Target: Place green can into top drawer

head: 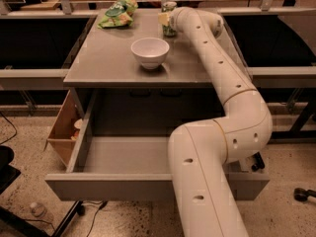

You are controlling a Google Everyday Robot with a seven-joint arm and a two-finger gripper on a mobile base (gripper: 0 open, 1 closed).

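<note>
The green can [169, 21] stands upright near the back edge of the grey table [108, 63], just behind and to the right of the white bowl [150, 52]. My gripper [165, 19] is at the can, its wrist coming in from the right, with a pale part against the can's left side. My white arm runs from the lower middle of the view up over the table's right side. The top drawer [123, 186] is pulled out wide below the table, and the part of its inside that shows is bare.
A green snack bag [117, 13] lies at the table's back left. A cardboard box [63, 130] stands on the floor left of the drawer. My arm covers the drawer's right part. Dark shelves flank the table on both sides.
</note>
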